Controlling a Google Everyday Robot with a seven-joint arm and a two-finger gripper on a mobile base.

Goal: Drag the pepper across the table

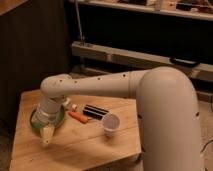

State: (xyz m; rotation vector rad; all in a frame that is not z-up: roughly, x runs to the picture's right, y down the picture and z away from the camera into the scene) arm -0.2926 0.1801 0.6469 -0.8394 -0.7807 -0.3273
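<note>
**Pepper Seen at Mid-Table, Gripper Held Above Plate's Rim**

The pepper (pixel 79 117) is seen lying flat on the table (pixel 95 147), roughly midway between the left and right edges and somewhat closer to the far edge than to the near one. It is laid slantwise on the pale planks. On its side toward the left edge it is bordered by a green plate (pixel 34 121). On its side toward the right edge a black striped bar (pixel 96 111) is set just beside it; whether the two are touching cannot be told. A white paper cup (pixel 110 124) is stood upright, mouth up, between the pepper and the near right corner, apart from both pepper and bar. A small pale object (pixel 74 106) is placed just beyond the pepper toward the far edge; what it is cannot be made out.

The gripper (pixel 47 135) is held well above the plate's near rim, close to the left edge, with its pale tip pointed down at the wood. It is kept apart from the pepper. Whether it is clenched or released cannot be told. The white arm (pixel 100 85) is stretched in from the right edge across the far half of the worktop, and much of the plate is covered by its wrist.
</note>
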